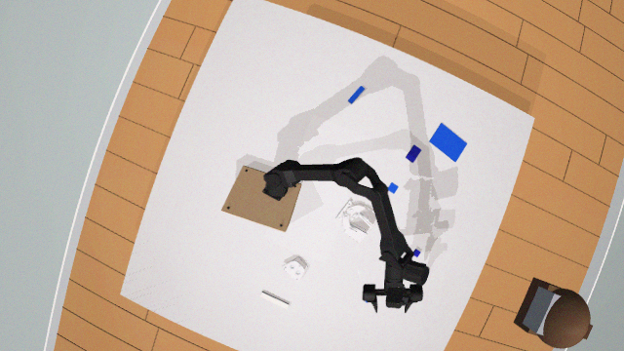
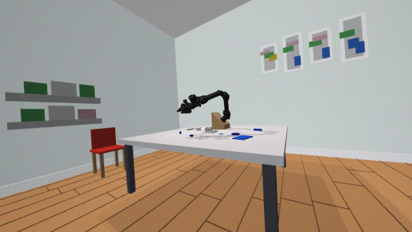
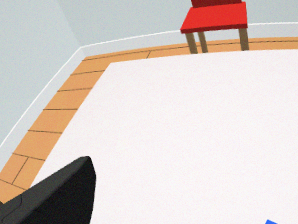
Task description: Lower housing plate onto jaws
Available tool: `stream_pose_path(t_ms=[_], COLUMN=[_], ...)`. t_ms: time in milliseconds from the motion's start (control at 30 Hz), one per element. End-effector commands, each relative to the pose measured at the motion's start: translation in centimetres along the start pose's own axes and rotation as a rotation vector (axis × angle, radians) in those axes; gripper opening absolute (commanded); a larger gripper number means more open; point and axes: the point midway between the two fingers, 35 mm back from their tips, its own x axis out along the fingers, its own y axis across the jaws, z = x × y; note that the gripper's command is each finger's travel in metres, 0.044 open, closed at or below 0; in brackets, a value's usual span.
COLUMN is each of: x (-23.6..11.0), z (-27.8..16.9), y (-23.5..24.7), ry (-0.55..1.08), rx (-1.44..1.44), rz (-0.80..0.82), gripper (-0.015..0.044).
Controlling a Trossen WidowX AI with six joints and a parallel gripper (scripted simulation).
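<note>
A white rounded assembly [image 1: 358, 217] [image 2: 210, 130] lies on the table beside the arm; its jaws, pins and stubs are too pale and small to tell apart. A small white piece with two round marks [image 1: 295, 266] [image 2: 198, 129] lies apart from it, perhaps the housing plate. A thin white bar [image 1: 275, 297] [image 2: 190, 129] lies near that piece. My gripper [image 1: 391, 310] [image 2: 181, 111] is open and empty, high above the table and away from the white parts. The wrist view shows one black finger and bare table, with none of the white parts.
The table [image 1: 195, 122] [image 2: 145, 139] [image 3: 175, 125] also bears a blue plate [image 1: 448, 141] [image 2: 242, 137], a dark blue block [image 1: 413, 153] [image 2: 235, 133], a blue bar [image 1: 356, 95] [image 2: 257, 129] and small blue pieces. The arm stands on a brown base [image 1: 258, 214] and reaches past the white assembly.
</note>
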Motion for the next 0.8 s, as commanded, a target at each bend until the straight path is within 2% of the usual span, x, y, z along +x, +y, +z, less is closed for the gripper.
stream_pose_path(t_ms=[0, 767], x=[0.7, 2.5], z=[0.4, 0.7], y=[-1.9, -10.4], ry=[0.032, 0.272], rx=[-0.107, -0.653], rz=[-0.041, -0.148], gripper=[0.0440, 0.0440])
